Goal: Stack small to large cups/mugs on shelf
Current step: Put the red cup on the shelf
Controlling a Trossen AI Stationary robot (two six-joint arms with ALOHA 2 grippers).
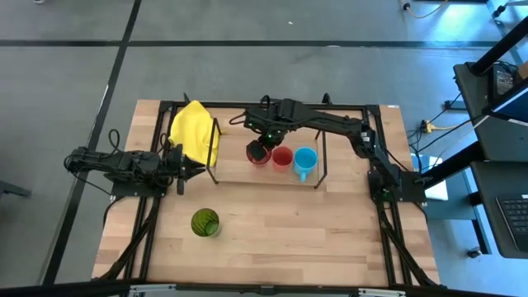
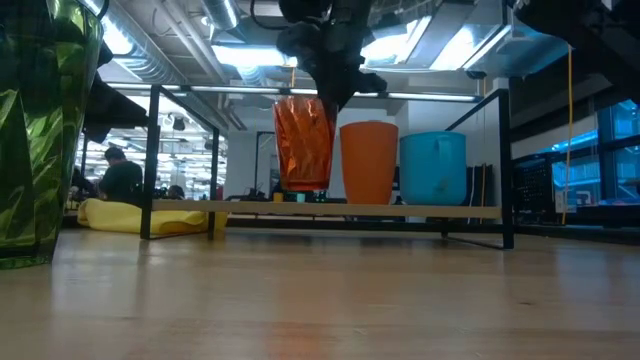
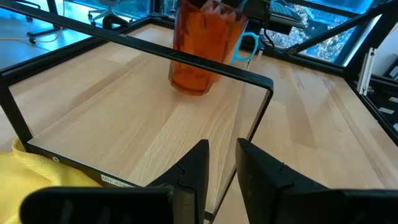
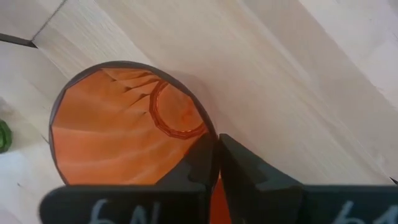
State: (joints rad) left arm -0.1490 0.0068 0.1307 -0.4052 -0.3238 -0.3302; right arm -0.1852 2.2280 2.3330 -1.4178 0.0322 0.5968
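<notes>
On the shelf point(image 1: 235, 169), our right gripper point(image 1: 261, 151) pinches the orange tumbler's point(image 2: 303, 142) rim just at nine o'clock of the red cup point(image 1: 282, 157); we should lower it flat before letting go, left gripper point(image 1: 183, 167) waiting narrowly parted.

— What do my arms look like from above?

— Both are dark, jointed and slim; my right arm point(image 1: 346, 124) shows a small green light near its wrist, and black cables trail from my left arm point(image 1: 124, 162).

— And my fingers?

— Matte black, blocky, angular, tapering at the tips point(image 3: 198, 163). White handwritten marks sit on the right gripper's point(image 4: 215, 163) body.
</notes>
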